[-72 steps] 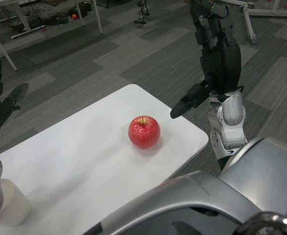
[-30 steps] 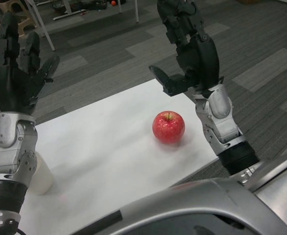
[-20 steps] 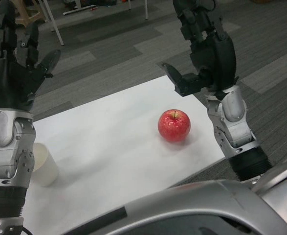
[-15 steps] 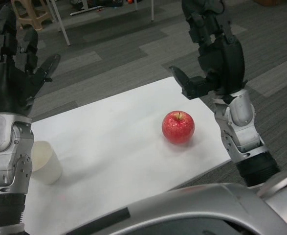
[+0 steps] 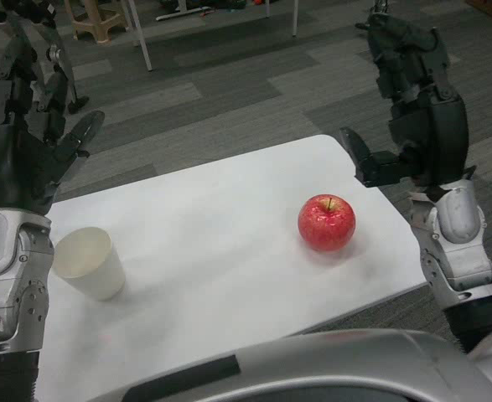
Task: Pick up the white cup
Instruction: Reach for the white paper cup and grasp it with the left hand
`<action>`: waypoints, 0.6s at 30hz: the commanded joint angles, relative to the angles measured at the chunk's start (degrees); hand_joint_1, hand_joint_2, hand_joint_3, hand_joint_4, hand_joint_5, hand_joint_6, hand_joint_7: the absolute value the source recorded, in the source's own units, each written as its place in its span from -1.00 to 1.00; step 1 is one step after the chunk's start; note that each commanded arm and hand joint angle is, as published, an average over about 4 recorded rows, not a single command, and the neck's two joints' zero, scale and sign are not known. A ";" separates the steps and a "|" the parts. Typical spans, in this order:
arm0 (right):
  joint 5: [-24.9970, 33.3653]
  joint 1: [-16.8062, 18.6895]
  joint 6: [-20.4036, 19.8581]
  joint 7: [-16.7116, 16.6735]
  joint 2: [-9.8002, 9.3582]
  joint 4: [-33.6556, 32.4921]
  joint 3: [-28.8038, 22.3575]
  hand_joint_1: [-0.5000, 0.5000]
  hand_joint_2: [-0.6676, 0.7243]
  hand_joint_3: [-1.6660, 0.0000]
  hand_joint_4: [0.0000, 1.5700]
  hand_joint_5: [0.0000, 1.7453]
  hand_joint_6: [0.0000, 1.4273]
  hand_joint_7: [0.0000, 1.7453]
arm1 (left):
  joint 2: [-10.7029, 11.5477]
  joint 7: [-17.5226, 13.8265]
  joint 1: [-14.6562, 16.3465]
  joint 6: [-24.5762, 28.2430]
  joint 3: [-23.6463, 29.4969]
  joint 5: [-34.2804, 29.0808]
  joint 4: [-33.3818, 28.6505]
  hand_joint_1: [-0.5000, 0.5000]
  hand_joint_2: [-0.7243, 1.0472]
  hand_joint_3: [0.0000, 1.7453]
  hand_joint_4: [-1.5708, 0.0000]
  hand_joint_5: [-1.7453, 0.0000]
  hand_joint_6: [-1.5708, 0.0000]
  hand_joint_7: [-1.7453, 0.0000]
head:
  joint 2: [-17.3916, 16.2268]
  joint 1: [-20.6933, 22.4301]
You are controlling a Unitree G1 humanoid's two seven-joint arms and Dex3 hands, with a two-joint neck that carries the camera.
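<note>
The white cup (image 5: 90,263) stands upright on the white table (image 5: 212,251) at its left side, mouth up and empty. My left hand (image 5: 26,142) is raised above and just behind the cup, fingers spread, holding nothing and not touching it. My right hand (image 5: 417,117) is raised over the table's right edge, fingers apart and empty, above and to the right of a red apple (image 5: 327,222).
The red apple sits on the right part of the table. Beyond the far edge lies grey carpet, with white table legs (image 5: 141,33) and a stool (image 5: 95,17) at the back.
The view has swung left, so the cup and apple sit further right in the picture. Both hands stay raised and empty.
</note>
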 commanded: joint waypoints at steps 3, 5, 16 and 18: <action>0.65 1.17 0.28 -0.25 -1.49 0.91 -0.59 -0.75 -0.36 -0.43 -1.00 -0.89 -1.00 -0.20 | 1.70 0.06 3.49 0.84 2.13 0.22 -2.92 -1.00 1.00 -0.90 1.00 0.65 1.00 0.76 | -1.22 4.84; 0.65 1.17 0.28 -0.25 -1.45 1.39 -0.63 -0.75 -0.36 -0.43 -1.00 -0.89 -1.00 -0.20 | 1.70 -0.03 4.58 0.89 2.84 0.18 -3.40 -1.00 1.00 -0.90 1.00 0.65 1.00 0.76 | -1.63 8.37; 0.65 0.27 0.24 -0.25 -1.80 4.05 1.21 -0.75 -0.36 -0.43 -1.00 -0.89 -1.00 -0.24 | 1.52 -2.36 11.86 0.80 8.29 -0.04 -4.28 -1.00 0.90 -0.90 1.00 0.65 1.00 0.76 | -5.79 33.29; 0.65 -0.10 0.24 -0.25 -1.98 4.73 2.05 -0.75 -0.36 -0.43 -1.00 -0.89 -1.00 -0.22 | 1.35 -2.76 13.33 0.45 8.90 -0.04 -4.28 -1.00 0.90 -0.90 1.00 0.65 1.00 0.76 | -6.54 38.47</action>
